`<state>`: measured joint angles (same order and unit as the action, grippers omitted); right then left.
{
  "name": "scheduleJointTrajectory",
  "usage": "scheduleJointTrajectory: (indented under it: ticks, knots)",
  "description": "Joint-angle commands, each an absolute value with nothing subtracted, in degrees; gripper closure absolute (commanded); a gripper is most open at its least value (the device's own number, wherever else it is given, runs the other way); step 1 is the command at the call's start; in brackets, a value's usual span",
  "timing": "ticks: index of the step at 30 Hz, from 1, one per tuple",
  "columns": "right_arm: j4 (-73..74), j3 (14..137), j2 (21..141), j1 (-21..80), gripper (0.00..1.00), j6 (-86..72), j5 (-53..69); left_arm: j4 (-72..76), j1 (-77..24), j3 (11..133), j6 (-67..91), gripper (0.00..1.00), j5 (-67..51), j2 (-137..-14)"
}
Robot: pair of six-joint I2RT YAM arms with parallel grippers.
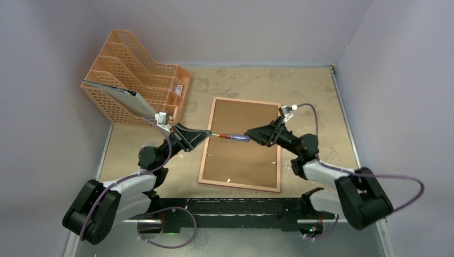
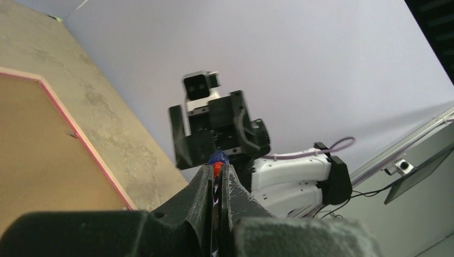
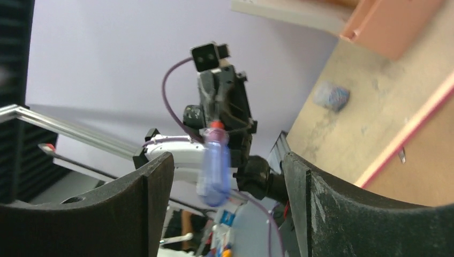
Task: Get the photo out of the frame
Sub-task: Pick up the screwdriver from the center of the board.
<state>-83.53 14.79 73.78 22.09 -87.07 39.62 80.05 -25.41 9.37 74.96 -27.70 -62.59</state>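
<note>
The frame lies face down on the table, its brown backing board up inside a pink rim. The photo is hidden under the board. A screwdriver with a red collar and blue handle hangs level above the frame's middle. My left gripper is shut on its metal shaft; in the left wrist view the red and blue parts stick out past the closed jaws. My right gripper faces it, open, and the blue handle sits between the wide-apart fingers without touching them.
An orange mesh file rack stands at the back left with a grey sheet leaning in it. Walls close off the table on the left, back and right. The frame's pink edge shows in the left wrist view.
</note>
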Motion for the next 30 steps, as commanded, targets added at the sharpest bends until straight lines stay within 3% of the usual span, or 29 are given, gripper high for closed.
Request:
scheduleJointTrajectory:
  ticks: [1,4,10,16,30]
  knots:
    - [-62.2,21.4,61.9,22.4,0.22,-68.9,33.9,76.6,-25.5,10.1,70.9,1.0,-26.6,-60.7]
    - [-52.0,24.6,57.6,22.4,0.19,-64.5,31.7,76.8,-25.5,10.5,70.9,1.0,-26.7,-60.3]
    - [-57.1,25.1,58.0,22.6,0.18,-65.9,36.4,82.3,-25.5,10.7,73.6,1.0,-27.0,-62.7]
    - [-50.7,28.0,56.9,22.9,0.17,-61.2,35.8,88.6,-25.5,9.9,76.4,1.0,-27.2,-65.9]
    - [-63.3,27.1,63.9,30.7,0.23,-64.7,34.6,96.1,-25.5,9.3,78.6,1.0,-25.9,-69.0]
